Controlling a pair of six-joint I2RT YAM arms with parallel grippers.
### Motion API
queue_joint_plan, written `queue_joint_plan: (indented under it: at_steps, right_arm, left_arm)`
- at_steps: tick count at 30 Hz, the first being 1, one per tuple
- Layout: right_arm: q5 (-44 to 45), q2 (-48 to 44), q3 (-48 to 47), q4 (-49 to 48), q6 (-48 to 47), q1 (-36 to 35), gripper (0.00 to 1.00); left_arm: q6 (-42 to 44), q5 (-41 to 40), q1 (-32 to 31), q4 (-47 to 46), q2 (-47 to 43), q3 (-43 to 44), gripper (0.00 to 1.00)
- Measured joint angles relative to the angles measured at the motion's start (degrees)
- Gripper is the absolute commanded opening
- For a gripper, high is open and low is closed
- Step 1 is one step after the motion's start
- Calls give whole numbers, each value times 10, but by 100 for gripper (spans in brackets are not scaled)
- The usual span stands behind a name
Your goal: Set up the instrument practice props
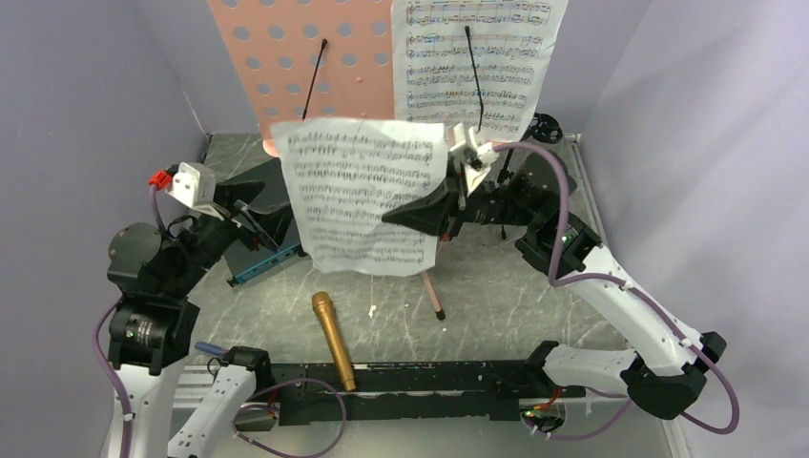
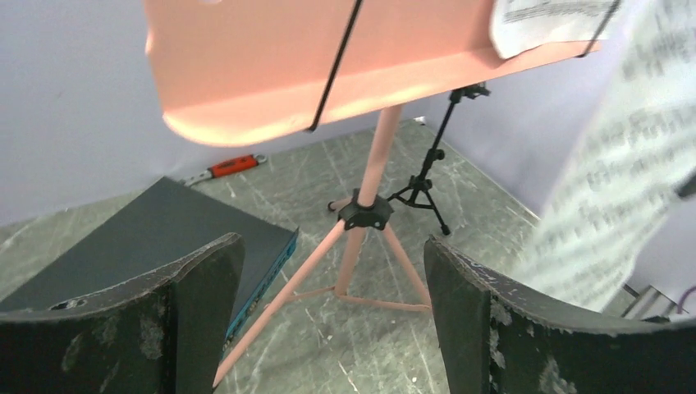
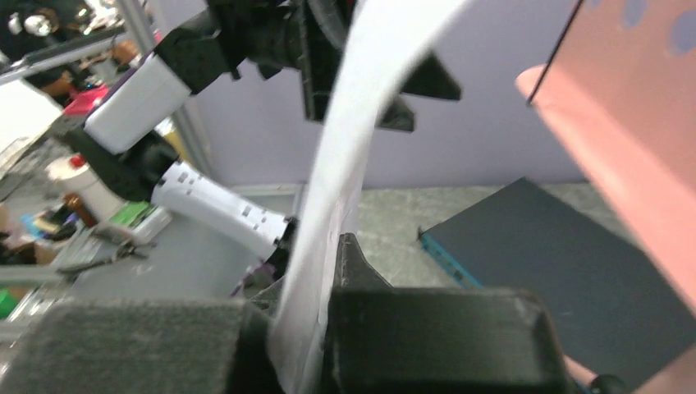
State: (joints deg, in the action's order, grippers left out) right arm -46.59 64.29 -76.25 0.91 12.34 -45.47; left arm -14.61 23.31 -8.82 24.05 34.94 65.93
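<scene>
Frames pink music stand [image 2: 379, 152] between parted jaws of left gripper [image 2: 332, 246], with black mic stand [image 2: 427, 168] at one o'clock, dark panel [image 2: 139, 246] at nine, sheet-music page [image 2: 620, 205] at three.

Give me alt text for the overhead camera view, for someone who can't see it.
The right hand holds a white sheet-music page up in front of a pink perforated music stand that carries a second page. The left hand is open by a dark panel, and a gold microphone lies on the table.
</scene>
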Motion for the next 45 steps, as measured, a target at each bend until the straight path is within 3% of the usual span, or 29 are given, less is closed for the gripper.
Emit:
queue_joint_plan:
  at_steps: [9, 22, 27, 45]
  right_arm:
    - [134, 8, -115, 46, -5, 0, 0]
    - [258, 38, -229, 112, -33, 0, 0]
    - [277, 46, -250, 125, -39, 3, 0]
    - [275, 81, -318, 136, -66, 15, 0]
  left_arm:
    - [5, 63, 0, 29, 70, 135, 82]
    - [-19, 119, 0, 26, 165, 255, 74]
    - [-31, 130, 0, 17, 201, 273, 67]
    - [-63, 134, 0, -63, 264, 283, 60]
